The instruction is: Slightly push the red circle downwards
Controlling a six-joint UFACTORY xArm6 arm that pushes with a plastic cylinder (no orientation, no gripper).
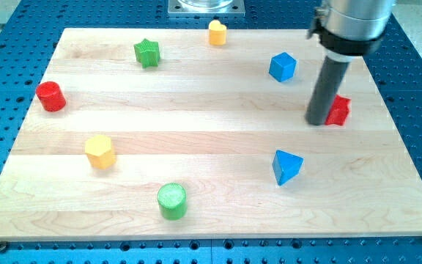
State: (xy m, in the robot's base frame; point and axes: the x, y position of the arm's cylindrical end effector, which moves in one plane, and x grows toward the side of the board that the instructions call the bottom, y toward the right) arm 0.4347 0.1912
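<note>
The red circle (50,97), a short cylinder, stands near the board's left edge in the camera view. My tip (318,121) is far across the board at the right, just left of a red block (338,110) and touching or nearly touching it. The rod partly hides that red block, so I cannot make out its shape. The tip is nowhere near the red circle.
A green star (146,53) and a yellow block (217,32) sit near the view's top. A blue cube (283,67) is above-left of my tip. A blue triangle (286,166), a green cylinder (172,201) and a yellow hexagon (100,151) lie lower down.
</note>
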